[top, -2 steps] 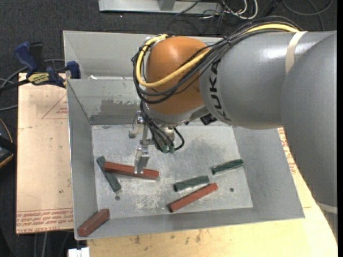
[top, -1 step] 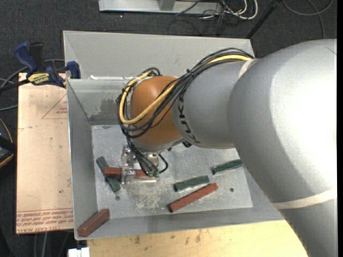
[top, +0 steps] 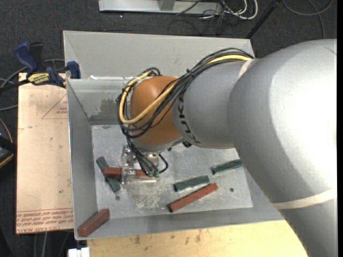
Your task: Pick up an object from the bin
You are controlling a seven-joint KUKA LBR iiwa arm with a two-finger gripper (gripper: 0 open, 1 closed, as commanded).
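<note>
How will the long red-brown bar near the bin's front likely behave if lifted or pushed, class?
The long red-brown bar looks straight and flat-sided, so it would probably stay stiff and slide rather than roll. Lying flat on the bin floor, it seems unlikely to tip. Pushed off-centre, it would likely pivot toward the dark green bar beside it.

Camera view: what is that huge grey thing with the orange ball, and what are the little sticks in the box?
That is a robot arm, reaching into a grey metal bin. The camera looks down from above. The orange ball is a cover on its wrist; under it sits the gripper, its hand for picking things up. It is down at a short reddish-brown bar lying across a dark green bar. Further right lie two more green bars and a long reddish-brown stick. One reddish-brown block rests near the front left corner. I cannot tell if anything is held.
</note>
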